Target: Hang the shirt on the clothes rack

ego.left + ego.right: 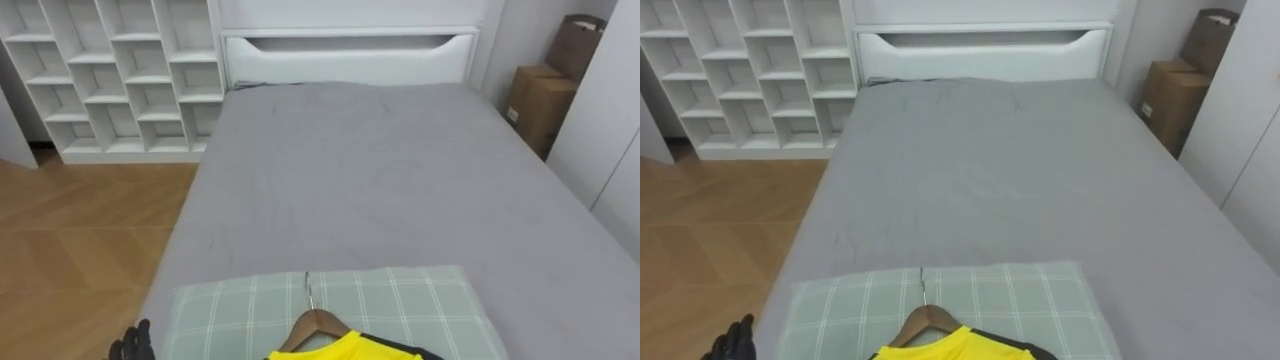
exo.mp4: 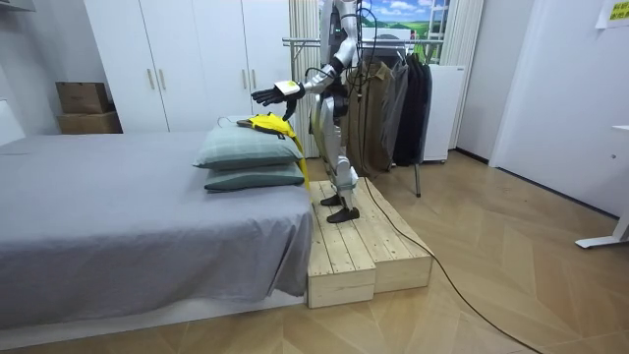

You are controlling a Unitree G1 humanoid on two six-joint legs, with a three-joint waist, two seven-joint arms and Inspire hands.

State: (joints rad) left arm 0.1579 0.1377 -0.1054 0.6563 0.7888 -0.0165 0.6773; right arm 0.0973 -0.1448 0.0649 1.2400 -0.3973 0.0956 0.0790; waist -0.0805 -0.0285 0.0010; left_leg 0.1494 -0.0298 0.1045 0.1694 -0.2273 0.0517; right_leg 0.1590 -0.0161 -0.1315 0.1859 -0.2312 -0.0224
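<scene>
A yellow shirt (image 1: 343, 349) with dark trim hangs on a wooden hanger (image 1: 315, 324) and lies flat on a green checked pillow (image 1: 420, 300) at the near end of the grey bed (image 1: 380, 180). The hanger's metal hook points toward the headboard. My left hand (image 1: 134, 345) shows at the lower left, beside the pillow's left edge and apart from the shirt, its dark fingers relaxed. In the room view I stand on a wooden platform (image 2: 359, 251) at the bed's end, with that hand (image 2: 268, 95) stretched out above the shirt (image 2: 272, 123) and holding nothing.
A clothes rack (image 2: 393, 108) with dark garments stands just behind me. A white cube shelf (image 1: 120, 80) is on the floor left of the bed, and cardboard boxes (image 1: 540, 100) are to its right. The white headboard (image 1: 350, 55) closes the far end. Two pillows are stacked.
</scene>
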